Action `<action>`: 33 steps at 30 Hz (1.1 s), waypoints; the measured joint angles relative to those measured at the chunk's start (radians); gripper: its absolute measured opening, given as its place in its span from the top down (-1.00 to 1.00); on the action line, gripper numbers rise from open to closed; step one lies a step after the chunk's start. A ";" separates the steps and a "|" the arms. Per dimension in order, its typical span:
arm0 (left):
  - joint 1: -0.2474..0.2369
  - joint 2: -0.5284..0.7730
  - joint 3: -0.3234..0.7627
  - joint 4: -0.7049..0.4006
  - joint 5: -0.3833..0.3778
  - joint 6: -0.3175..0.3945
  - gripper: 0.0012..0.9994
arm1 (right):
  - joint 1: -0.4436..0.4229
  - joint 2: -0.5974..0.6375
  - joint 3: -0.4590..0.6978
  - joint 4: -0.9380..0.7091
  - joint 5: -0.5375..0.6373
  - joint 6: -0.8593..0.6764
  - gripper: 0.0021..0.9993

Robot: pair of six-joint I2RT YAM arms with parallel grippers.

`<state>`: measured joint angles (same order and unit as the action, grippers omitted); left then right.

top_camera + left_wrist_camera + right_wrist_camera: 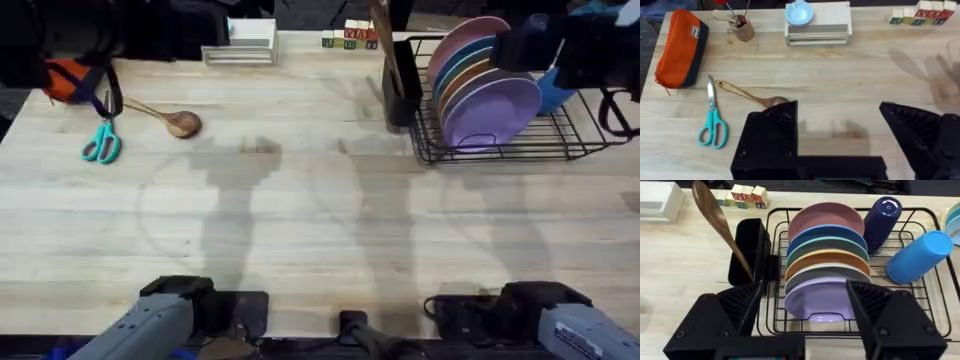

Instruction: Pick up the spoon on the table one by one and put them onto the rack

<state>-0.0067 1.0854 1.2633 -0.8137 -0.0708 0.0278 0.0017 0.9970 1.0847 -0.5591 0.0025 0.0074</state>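
— Where's the spoon sitting?
— On the table, out toward ten o'clock from the middle. Its dark bowl points toward the centre and the thin handle runs off toward the orange pouch. The teal-handled scissors lie just beside the handle end, apart from the bowl.
— And the rack?
— At about two o'clock, a black wire dish rack with a row of upright plates, the purple one nearest the front. The black utensil caddy hangs on its side toward the table's middle, and a wooden spoon in the caddy leans up out of it, bowl uppermost. A dark blue cup and a light blue cup lie in the far part of the rack.
— What are the arms doing?
— The left gripper is released, jaws spread wide with nothing between them, hanging over bare table with the spoon's bowl just beyond one finger. The right gripper is released too, jaws apart and empty, facing the plates in the rack.
— Anything else on the table?
— At twelve o'clock, a white stepped stand and some lettered blocks.
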 joint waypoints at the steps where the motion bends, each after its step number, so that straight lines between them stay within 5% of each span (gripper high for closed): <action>1: 0.000 0.000 0.000 -0.008 0.000 0.017 -0.99 | 0.000 0.000 0.000 0.000 0.000 0.000 -0.99; 8: 0.045 0.000 0.000 -0.041 0.051 0.199 -0.98 | 0.000 0.000 0.000 -0.001 0.000 0.000 -0.99; 22: 0.430 0.075 0.005 -0.039 0.321 0.623 -0.98 | 0.000 0.000 0.000 -0.002 0.000 0.000 -0.99; 28: 0.502 0.200 0.005 0.007 0.334 0.696 -0.98 | 0.000 0.000 0.000 -0.002 0.000 0.000 -0.99; 33: 0.510 0.254 0.005 0.018 0.334 0.816 -0.98 | 0.000 0.000 0.000 -0.002 0.000 0.000 -0.99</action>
<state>0.5034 1.3396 1.2678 -0.7960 0.2634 0.8434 0.0017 0.9970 1.0851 -0.5613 0.0025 0.0074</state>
